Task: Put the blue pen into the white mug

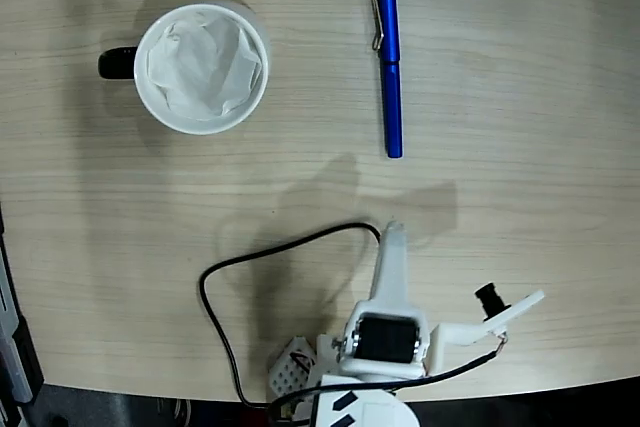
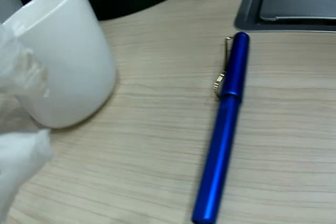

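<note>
crumpled paper [image 1: 203,67] inside white mug [image 1: 160,112]

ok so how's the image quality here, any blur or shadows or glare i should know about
Fixed view: sharp and evenly lit; the arm throws a soft grey shadow on the table below the blue pen, and the white mug has a faint one on its left. Wrist view: the mug and the pale gripper at left are blurred, and the pen shows a glossy highlight along its barrel.

no legible text, pen perhaps unbranded
</note>
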